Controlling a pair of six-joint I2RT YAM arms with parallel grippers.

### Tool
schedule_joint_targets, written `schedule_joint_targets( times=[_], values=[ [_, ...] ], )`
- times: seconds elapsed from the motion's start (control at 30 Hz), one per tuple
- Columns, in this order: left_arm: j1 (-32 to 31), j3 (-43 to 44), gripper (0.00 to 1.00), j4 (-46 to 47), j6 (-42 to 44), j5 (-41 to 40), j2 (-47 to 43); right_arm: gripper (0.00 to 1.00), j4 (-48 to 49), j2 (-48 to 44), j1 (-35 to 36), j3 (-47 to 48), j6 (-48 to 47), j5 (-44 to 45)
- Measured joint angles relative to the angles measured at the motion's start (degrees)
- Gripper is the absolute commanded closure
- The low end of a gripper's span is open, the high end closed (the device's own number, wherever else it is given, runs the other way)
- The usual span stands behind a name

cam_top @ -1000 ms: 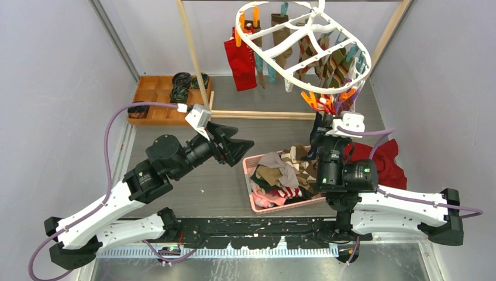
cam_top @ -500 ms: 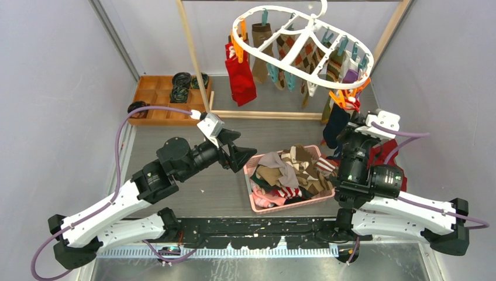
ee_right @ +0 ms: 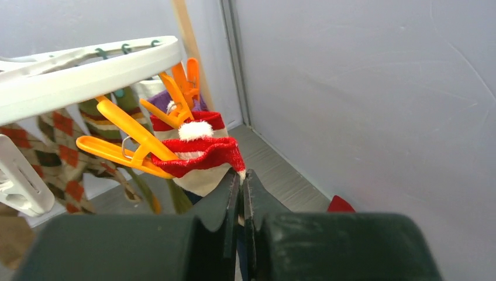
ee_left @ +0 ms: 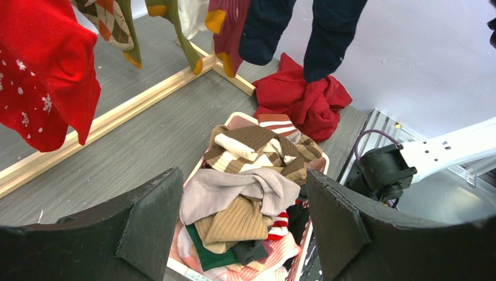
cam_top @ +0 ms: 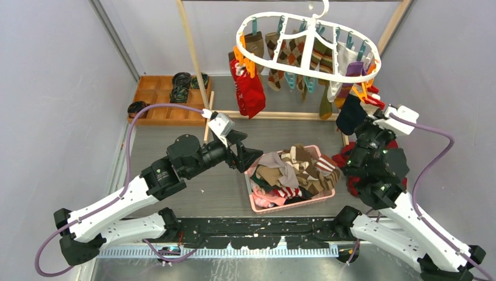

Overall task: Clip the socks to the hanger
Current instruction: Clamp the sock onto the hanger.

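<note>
Grey table (cam_top: 281,126); left tool (ee_left: 243,181) agape over basket (cam_top: 304,199); right tool (ee_right: 241,175) pinching sock (ee_right: 199,155)

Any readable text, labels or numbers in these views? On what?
None readable in any view.
Red sock: white snowflake marks, pattern only, no letters.
Red-and-white cuffed sock at the right fingers: stripes only.
Hanger, orange clips, left arm, right arm: no print or labels visible.
</note>
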Motion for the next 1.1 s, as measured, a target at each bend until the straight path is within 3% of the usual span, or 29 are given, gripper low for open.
schedule_joint_targets(
  times=[0.17,0.47,1.1],
  values=[
    [0.2,0.0,0.22,0.3,-0.2,0.0,0.0,0.88,-13.4,3.8,-7.0,1.9,11.7,-6.0],
    [0.3,-0.5,0.22,1.8,-0.5,0.1,0.0,0.88,-24.8,13.8,-20.8,5.0,25.4,-18.5],
    [1.1,-2.2,0.21,4.9,-1.2,1.8,0.9,0.88,-26.6,23.9,-41.3,10.9,35.5,-40.0]
  ],
)
